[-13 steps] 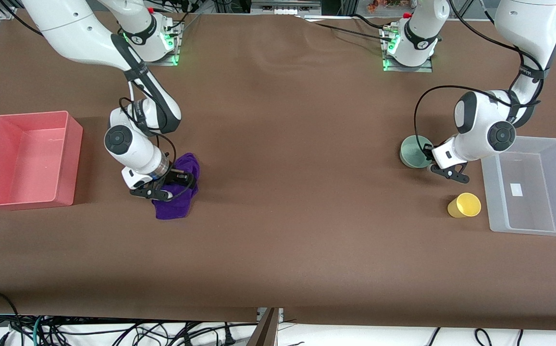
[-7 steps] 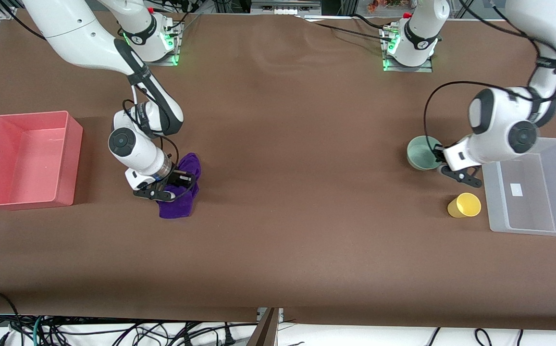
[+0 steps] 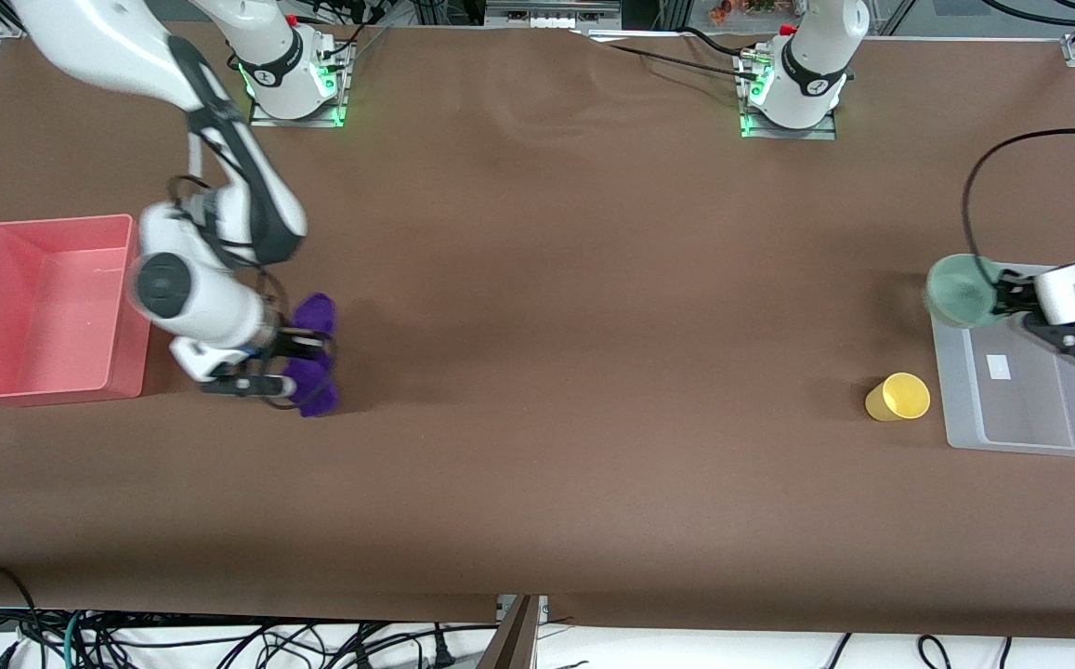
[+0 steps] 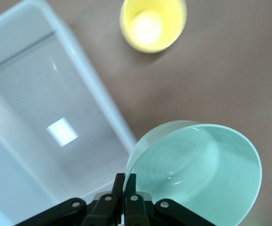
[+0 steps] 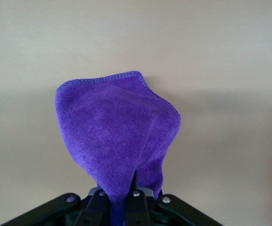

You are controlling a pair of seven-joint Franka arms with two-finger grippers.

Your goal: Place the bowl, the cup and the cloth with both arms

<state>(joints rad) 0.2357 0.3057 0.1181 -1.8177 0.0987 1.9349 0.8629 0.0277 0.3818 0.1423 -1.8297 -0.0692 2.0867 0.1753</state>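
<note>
My left gripper [image 3: 1002, 295] is shut on the rim of the mint-green bowl [image 3: 960, 291] and holds it in the air over the corner of the clear bin [image 3: 1020, 437]. In the left wrist view the bowl [image 4: 201, 174] hangs from the gripper [image 4: 125, 182] over the bin's rim [image 4: 103, 101]. The yellow cup [image 3: 898, 397] stands upright on the table beside the clear bin; it also shows in the left wrist view [image 4: 152, 23]. My right gripper [image 3: 300, 358] is shut on the purple cloth [image 3: 314, 367], lifted above the table beside the pink bin [image 3: 49, 307]. The cloth [image 5: 117, 136] hangs from the gripper [image 5: 124, 193].
The pink bin stands at the right arm's end of the table and the clear bin at the left arm's end. A white label [image 3: 999, 367] lies on the clear bin's floor. Brown tabletop [image 3: 593, 353] stretches between them.
My left gripper carried the bowl from the table toward the clear bin, now over its corner. My right gripper lifted the cloth and moved it toward the pink bin.
</note>
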